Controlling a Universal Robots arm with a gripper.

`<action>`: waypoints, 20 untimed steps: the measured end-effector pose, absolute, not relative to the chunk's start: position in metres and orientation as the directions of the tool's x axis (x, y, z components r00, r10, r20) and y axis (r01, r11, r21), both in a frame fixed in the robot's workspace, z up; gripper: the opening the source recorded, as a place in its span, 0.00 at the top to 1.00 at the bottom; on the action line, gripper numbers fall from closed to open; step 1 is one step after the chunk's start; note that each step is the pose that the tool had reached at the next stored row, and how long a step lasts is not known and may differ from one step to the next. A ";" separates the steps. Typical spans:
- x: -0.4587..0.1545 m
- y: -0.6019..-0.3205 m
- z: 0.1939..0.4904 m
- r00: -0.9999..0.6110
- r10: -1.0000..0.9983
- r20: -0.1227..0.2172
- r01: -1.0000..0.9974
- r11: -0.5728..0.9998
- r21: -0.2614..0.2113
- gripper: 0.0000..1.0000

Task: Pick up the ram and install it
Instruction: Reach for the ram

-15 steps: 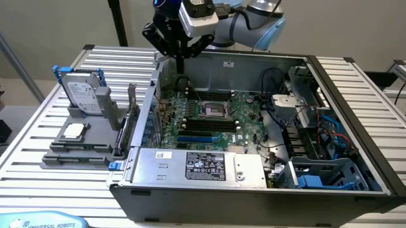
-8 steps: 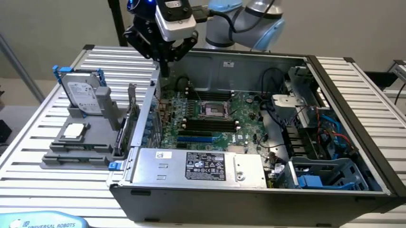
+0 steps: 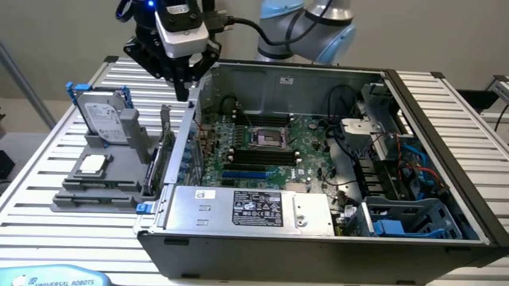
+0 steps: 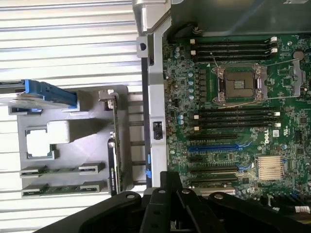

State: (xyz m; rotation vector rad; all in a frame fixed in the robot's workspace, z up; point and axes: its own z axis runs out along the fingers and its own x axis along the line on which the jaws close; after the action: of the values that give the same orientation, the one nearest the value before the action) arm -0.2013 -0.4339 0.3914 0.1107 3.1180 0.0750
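Observation:
Two green ram (image 4: 60,170) sticks lie on edge in slots of a grey holder (image 4: 92,145) on the slatted table, beside the open computer case. My gripper (image 3: 185,89) hangs shut above the case's wall on the exterior view's left, with nothing between its fingers. It is well above the holder (image 3: 80,199) and apart from the ram. In the wrist view the black fingers (image 4: 160,206) sit together over the case wall (image 4: 154,97). Long black memory slots (image 4: 233,116) flank the processor socket (image 4: 239,85) on the motherboard (image 3: 263,143).
The holder also carries an upright silver hard drive in a blue frame (image 3: 104,119), a processor chip (image 3: 94,164) and a thin card standing on edge (image 3: 164,149). Inside the case are a power supply (image 3: 254,208), cables and a drive cage (image 3: 409,217).

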 end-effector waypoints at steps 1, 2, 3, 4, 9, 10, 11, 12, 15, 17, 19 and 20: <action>-0.206 -0.435 0.391 -0.997 0.071 -0.019 0.070 0.996 0.049 0.89; -0.210 -0.437 0.391 -0.997 0.071 -0.019 0.070 0.996 0.049 0.89; -0.215 -0.438 0.391 -0.997 0.071 -0.019 0.070 0.996 0.049 0.89; -0.219 -0.440 0.391 -0.997 0.071 -0.019 0.070 0.996 0.049 0.89; -0.242 -0.446 0.390 -0.997 0.071 -0.019 0.070 0.996 0.049 0.89; -0.247 -0.448 0.390 -0.997 0.071 -0.019 0.070 0.996 0.049 0.89; -0.251 -0.449 0.389 -0.997 0.071 -0.019 0.070 0.996 0.049 0.89; -0.256 -0.450 0.389 -0.997 0.071 -0.019 0.070 0.996 0.049 0.89; -0.270 -0.454 0.388 -0.997 0.071 -0.019 0.070 0.996 0.049 0.89; -0.279 -0.456 0.388 -0.997 0.071 -0.019 0.070 0.996 0.049 0.89; -0.288 -0.457 0.387 -0.997 0.071 -0.019 0.070 0.996 0.049 0.89; -0.292 -0.458 0.387 -0.997 0.071 -0.019 0.070 0.996 0.049 0.89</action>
State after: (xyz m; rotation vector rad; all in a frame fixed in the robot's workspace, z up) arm -0.2922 -0.4579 0.3869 0.1105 3.1180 0.0750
